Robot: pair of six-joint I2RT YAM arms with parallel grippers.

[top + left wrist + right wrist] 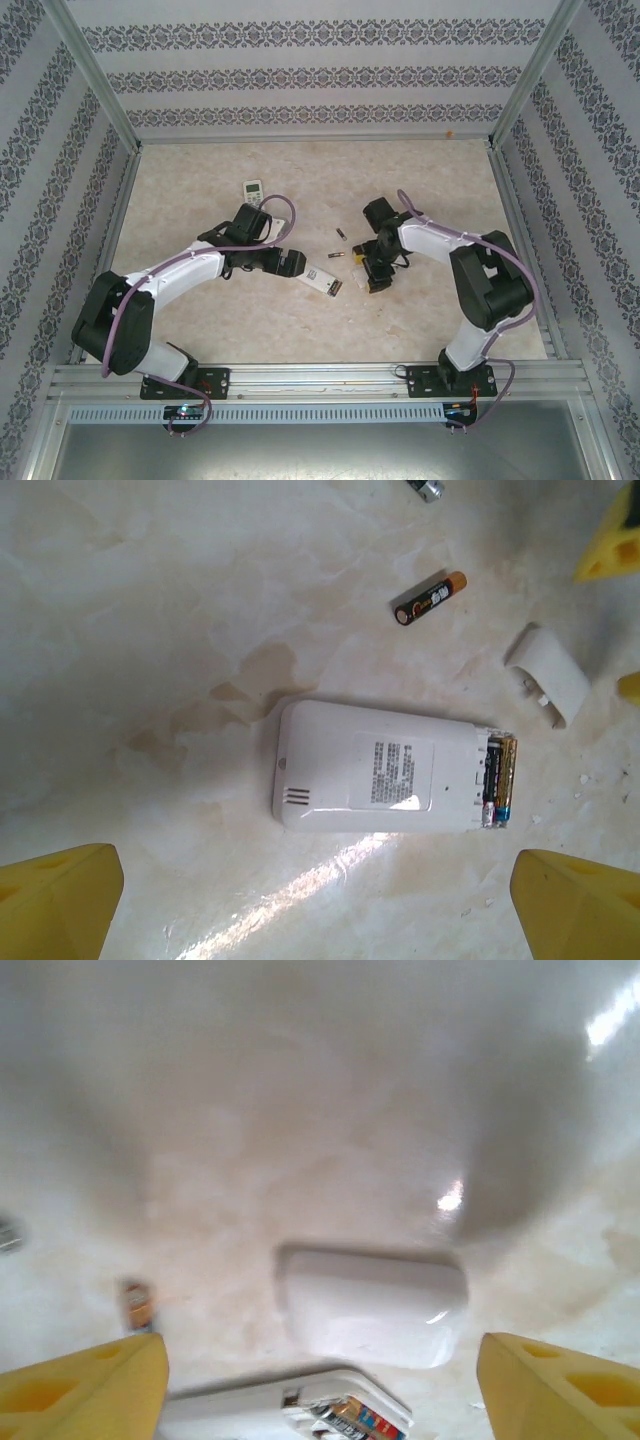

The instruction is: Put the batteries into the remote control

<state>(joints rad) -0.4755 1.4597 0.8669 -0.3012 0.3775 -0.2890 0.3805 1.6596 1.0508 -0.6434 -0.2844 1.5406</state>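
The white remote control [380,780] lies face down on the table, its end compartment open with two batteries [500,780] seated in it. Its detached white cover [370,1305] lies flat beside that end. One loose battery [430,598] rests beyond the remote, and a second one [425,488] farther off. My left gripper [320,910] is open, its yellow fingers [60,900] wide apart just short of the remote's long side. My right gripper [325,1390] is open too, empty, hovering by the cover and the compartment end [360,1420]. From above, both grippers [297,265] [368,275] flank the remote [320,278].
A second small remote [253,190] lies behind the left arm. Metal frame posts and patterned walls enclose the table [200,330] on three sides. Bare tabletop stretches toward the back wall and the front rail.
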